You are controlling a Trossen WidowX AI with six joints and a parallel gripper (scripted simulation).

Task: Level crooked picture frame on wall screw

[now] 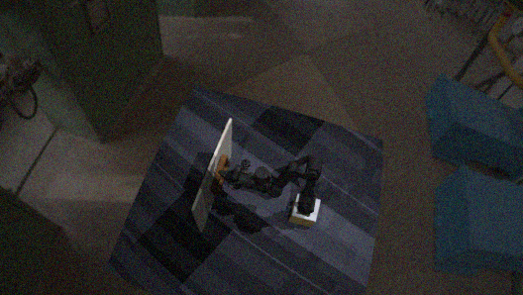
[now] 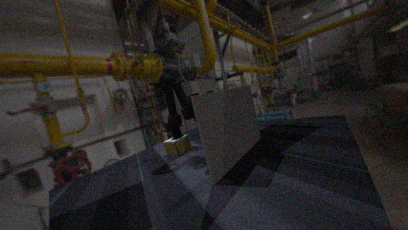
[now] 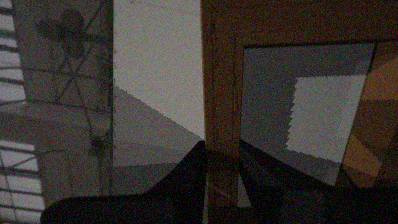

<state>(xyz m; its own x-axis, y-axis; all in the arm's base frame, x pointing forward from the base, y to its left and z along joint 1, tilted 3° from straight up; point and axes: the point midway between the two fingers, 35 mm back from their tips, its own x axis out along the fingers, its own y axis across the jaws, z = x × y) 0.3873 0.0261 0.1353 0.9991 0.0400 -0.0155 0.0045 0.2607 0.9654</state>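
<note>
The brown wooden picture frame point(image 1: 224, 160) point(image 3: 222, 90) is in front of the pale upright wall panel point(image 1: 202, 204) point(image 2: 228, 127) point(image 3: 155, 45). In the wrist view its side bar runs upright and its top bar nearly level; the far side is cut off, so I cannot tell whether the whole frame is level. My gripper point(image 3: 219, 146) is shut on that side bar, one dark finger on each side. In the top view it reaches the frame from the right. The exterior camera sees the panel's back, which hides the frame and the gripper. The screw and notched strip are not visible.
The dark arm stands on a white-topped block point(image 1: 302, 223) point(image 2: 178, 149) on the blue patterned table point(image 1: 342, 218) point(image 2: 116, 201). The panel stands across the table from it. Hard shadows fall on the panel and table. Blue boxes point(image 1: 475, 223) stand beyond the table at the right.
</note>
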